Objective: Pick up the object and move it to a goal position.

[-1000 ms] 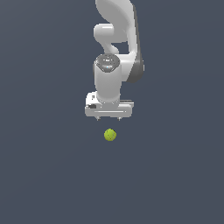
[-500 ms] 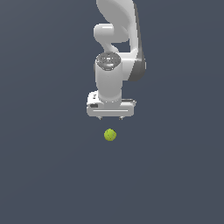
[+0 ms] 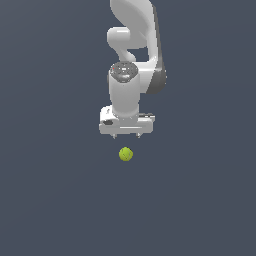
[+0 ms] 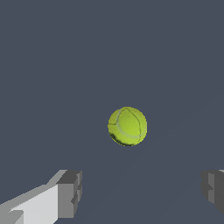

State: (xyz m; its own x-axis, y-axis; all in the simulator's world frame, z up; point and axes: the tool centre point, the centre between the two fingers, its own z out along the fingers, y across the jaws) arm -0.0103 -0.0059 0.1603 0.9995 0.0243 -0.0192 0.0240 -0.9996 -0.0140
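Note:
The object, a small yellow-green ball (image 3: 126, 154) with tennis-ball seams, lies on the dark grey floor. In the exterior view the white gripper (image 3: 127, 136) hangs just above it, fingers pointing down, with a gap between the fingertips and the ball. The wrist view shows the ball (image 4: 127, 126) alone on the floor, with the gripper (image 4: 142, 192) open wide: one grey finger pad (image 4: 70, 193) and the other (image 4: 213, 189) stand far apart, nothing between them. The ball is much narrower than that gap.
The white arm (image 3: 132, 45) rises behind the gripper toward the top of the exterior view. The dark grey floor (image 3: 55, 200) spreads evenly all around with no other object showing.
The gripper has shifted slightly in the exterior view while staying above the ball. The ball has not moved.

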